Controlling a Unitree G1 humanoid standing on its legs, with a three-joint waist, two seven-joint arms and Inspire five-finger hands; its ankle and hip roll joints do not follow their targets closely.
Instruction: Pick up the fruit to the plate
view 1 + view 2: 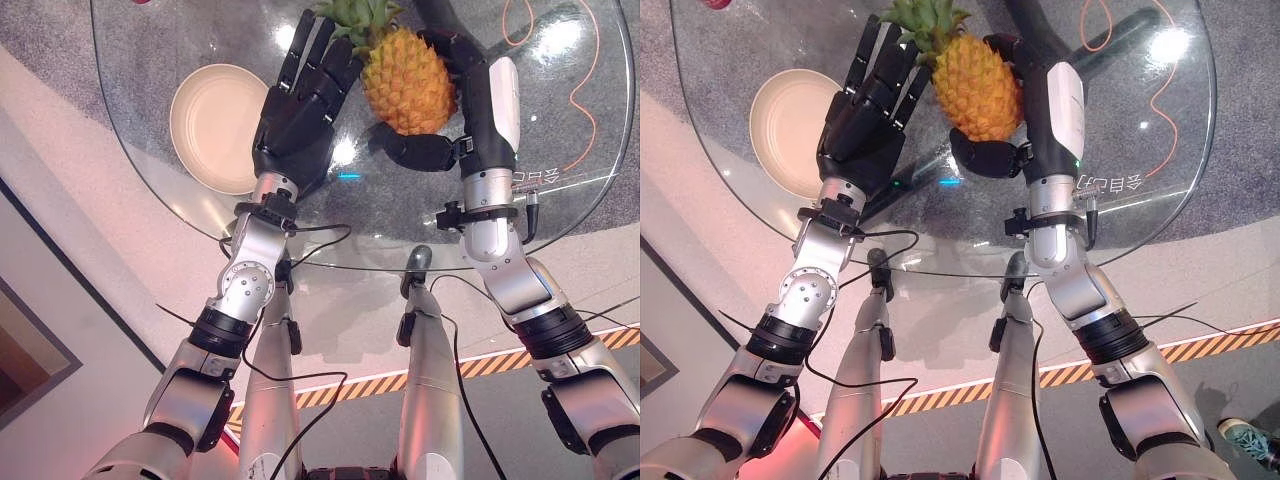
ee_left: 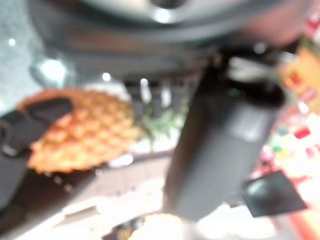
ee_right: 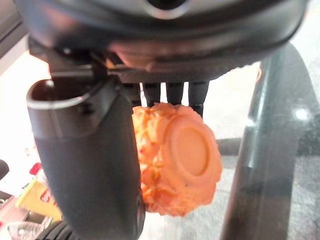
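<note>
Gripping the pineapple, your right robot hand curls round it; left robot hand open beside it, plate near.

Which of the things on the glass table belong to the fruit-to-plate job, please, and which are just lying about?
Belonging to the job:
- pineapple, with the right hand curled round it
- cream plate, empty, toward the robot's left
- left hand, fingers straight, beside the pineapple

Just lying about:
- orange cord looping at the table's right
- glass table itself, the work surface
</note>
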